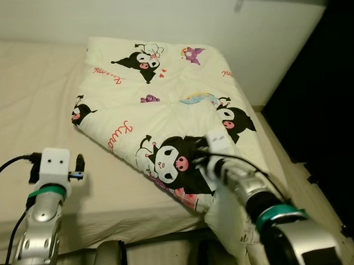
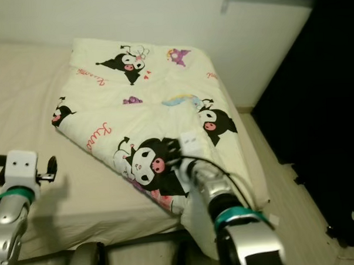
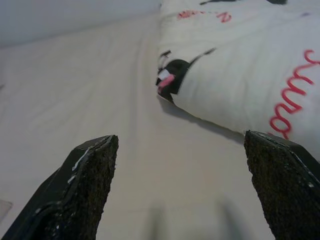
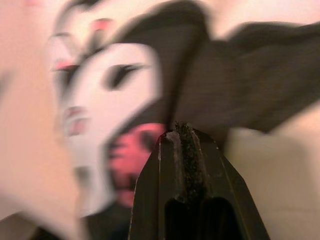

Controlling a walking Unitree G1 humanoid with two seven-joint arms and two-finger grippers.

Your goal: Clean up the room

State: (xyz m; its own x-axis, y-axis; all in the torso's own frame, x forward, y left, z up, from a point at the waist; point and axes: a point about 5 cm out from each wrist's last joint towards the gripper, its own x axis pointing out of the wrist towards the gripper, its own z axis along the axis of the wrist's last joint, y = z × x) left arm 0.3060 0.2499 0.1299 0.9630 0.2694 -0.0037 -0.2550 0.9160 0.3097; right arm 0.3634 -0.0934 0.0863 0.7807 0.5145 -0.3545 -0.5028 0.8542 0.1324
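A cream quilt [image 1: 157, 92] printed with black cartoon figures and red lettering lies partly folded on the right half of the bed. My right gripper [image 1: 197, 158] is above the quilt's near corner, over a black figure. In the right wrist view its fingers [image 4: 182, 145] are pressed together above a crease in the fabric. My left gripper [image 1: 55, 166] hovers open over the bare beige sheet [image 1: 35, 103], left of the quilt. Between its fingertips [image 3: 95, 165] I see the sheet and the quilt's left edge [image 3: 225, 95], with nothing held.
The bed's near edge [image 1: 110, 226] runs just before me. A white wall [image 1: 160, 16] stands behind the bed. A strip of pale floor [image 1: 296, 180] and a dark area [image 1: 328, 102] lie to the right of the bed.
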